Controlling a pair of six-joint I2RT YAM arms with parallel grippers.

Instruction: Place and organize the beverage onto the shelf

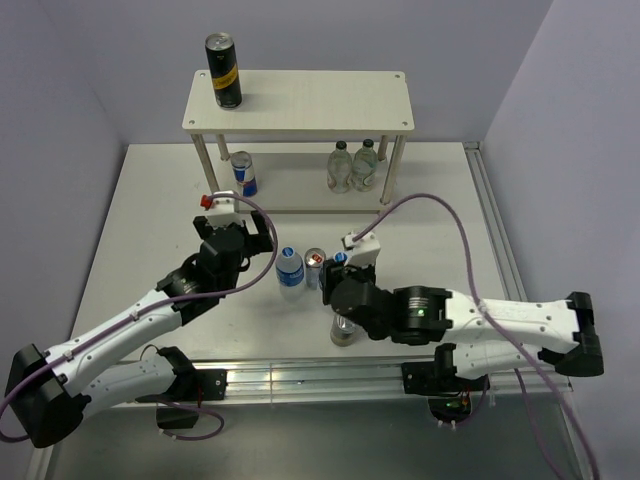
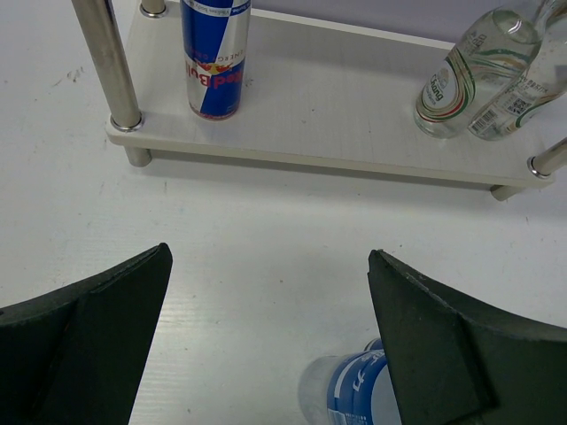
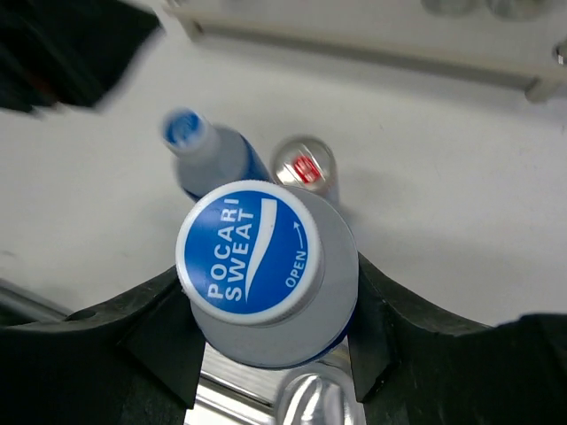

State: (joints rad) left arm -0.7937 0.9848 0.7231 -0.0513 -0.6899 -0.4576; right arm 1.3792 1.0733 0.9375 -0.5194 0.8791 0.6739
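A blue-capped bottle, its lid reading "Pocari Sweat", fills the right wrist view, clamped on both sides by the right gripper; its body is hidden under the cap. Just beyond it on the table stand a slim can and, to the left, a second bottle, both blurred. Nearer, another can is cut off by the frame edge but mostly in plain view from above, just beside the right arm. The left gripper hangs with fingers wide apart around nothing. Farther off, the shelf carries a black-and-gold can on its top left corner, and on its lower board a blue-and-silver can at left and two clear bottles at right, their tops in view.
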